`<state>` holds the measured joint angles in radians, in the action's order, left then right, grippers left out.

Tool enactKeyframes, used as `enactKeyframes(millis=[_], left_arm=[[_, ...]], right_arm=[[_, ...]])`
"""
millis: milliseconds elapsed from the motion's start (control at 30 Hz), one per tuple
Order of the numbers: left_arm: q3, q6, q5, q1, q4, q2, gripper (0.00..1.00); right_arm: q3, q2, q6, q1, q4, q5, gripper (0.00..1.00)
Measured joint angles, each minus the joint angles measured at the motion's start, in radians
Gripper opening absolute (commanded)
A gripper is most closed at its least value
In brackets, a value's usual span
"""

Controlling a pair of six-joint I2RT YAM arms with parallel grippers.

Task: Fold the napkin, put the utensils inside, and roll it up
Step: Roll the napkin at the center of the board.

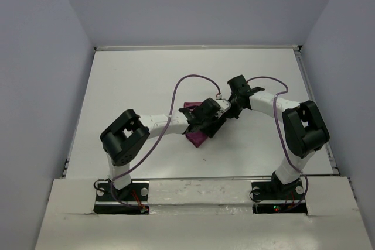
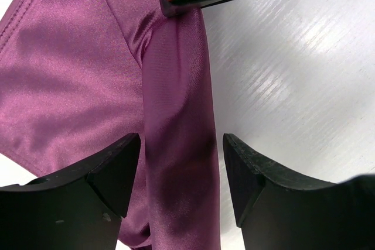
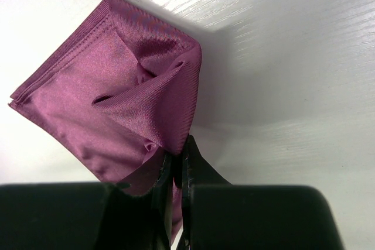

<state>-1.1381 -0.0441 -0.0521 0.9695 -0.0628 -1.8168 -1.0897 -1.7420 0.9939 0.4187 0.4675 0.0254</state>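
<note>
Where the two arms meet near the middle of the white table (image 1: 135,80), the plum-purple napkin (image 3: 105,98) lies as a bunched, folded bundle. In the top view both grippers partly hide it. The right gripper (image 3: 176,171) has its fingers pressed together on a fold of the napkin at the bundle's right-hand edge, and a pinched ridge of fabric rises into the jaws. The left gripper (image 2: 181,168) has its fingers apart, one black fingertip (image 2: 114,171) over the napkin and the other above bare table. They straddle a long raised ridge of the napkin, and I cannot tell whether they touch it. At the top of the left wrist view, part of the right gripper sits over that same ridge.
</note>
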Motion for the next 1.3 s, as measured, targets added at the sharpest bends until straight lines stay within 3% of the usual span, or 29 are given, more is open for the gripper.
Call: enactKeyframes(millis=[567, 633, 733, 833, 933, 967, 1233, 1300], left_arm=[[-0.024, 0.019, -0.093, 0.040, -0.033, -0.027, 0.67], [-0.025, 0.022, -0.110, 0.047, -0.034, -0.027, 0.61], [-0.025, 0.027, -0.126, 0.052, -0.035, -0.027, 0.41], [-0.025, 0.030, -0.133, 0.052, -0.037, -0.027, 0.32], [-0.028, 0.040, -0.132, 0.051, -0.040, -0.027, 0.13], [-0.029, 0.045, -0.132, 0.052, -0.042, -0.027, 0.03], [-0.049, 0.097, -0.011, 0.035, -0.068, -0.032, 0.00], [-0.050, 0.105, 0.051, 0.016, -0.068, -0.032, 0.00]], right_arm=[[0.000, 0.000, 0.009, 0.003, 0.000, 0.000, 0.01], [0.000, 0.000, 0.009, 0.003, -0.001, 0.000, 0.01], [0.000, 0.000, 0.009, 0.003, 0.000, 0.000, 0.01], [0.000, 0.000, 0.009, 0.003, 0.000, 0.000, 0.01], [0.000, 0.000, 0.009, 0.004, -0.002, 0.000, 0.01], [0.000, 0.000, 0.009, 0.004, -0.002, 0.000, 0.01], [0.000, 0.000, 0.008, 0.007, 0.001, -0.001, 0.01], [0.000, 0.000, 0.008, 0.007, 0.005, -0.001, 0.06]])
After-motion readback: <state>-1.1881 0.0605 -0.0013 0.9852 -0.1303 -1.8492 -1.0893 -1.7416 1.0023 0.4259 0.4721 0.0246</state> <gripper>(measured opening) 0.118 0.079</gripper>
